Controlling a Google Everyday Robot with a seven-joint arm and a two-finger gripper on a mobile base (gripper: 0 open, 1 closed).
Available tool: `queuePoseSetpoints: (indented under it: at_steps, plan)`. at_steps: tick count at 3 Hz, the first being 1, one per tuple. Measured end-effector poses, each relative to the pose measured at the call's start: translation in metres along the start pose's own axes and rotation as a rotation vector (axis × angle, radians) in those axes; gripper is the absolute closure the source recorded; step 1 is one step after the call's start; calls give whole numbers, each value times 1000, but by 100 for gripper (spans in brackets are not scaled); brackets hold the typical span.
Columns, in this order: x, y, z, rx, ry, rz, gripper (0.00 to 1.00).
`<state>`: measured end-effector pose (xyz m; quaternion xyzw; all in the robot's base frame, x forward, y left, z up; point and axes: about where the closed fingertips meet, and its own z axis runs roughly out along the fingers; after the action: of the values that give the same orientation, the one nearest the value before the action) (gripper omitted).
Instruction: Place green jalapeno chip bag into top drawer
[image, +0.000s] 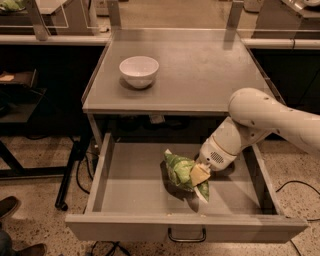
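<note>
The top drawer (125, 185) is pulled out wide, its dark pull handle (186, 236) at the front centre. The green jalapeno chip bag (179, 171) is inside the drawer near the middle, tilted, with its lower end close to the drawer floor. My gripper (200, 175) reaches down into the drawer from the right and is shut on the bag's right side. The white arm (260, 120) comes in from the right edge of the view.
A white bowl (139, 71) stands on the grey table top (200, 70) above the drawer. Dark shelving and a stand leg (67, 175) are at the left. A shoe (7, 207) shows at the lower left on the speckled floor.
</note>
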<state>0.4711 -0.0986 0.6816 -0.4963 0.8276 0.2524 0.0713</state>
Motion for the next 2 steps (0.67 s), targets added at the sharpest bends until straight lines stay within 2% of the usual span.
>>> queuePoseSetpoints:
  at_steps: [1,2]
  plan:
    - [5,-15,11,26,-59,55,100]
    - [6,-21,25,26,-79,83,100]
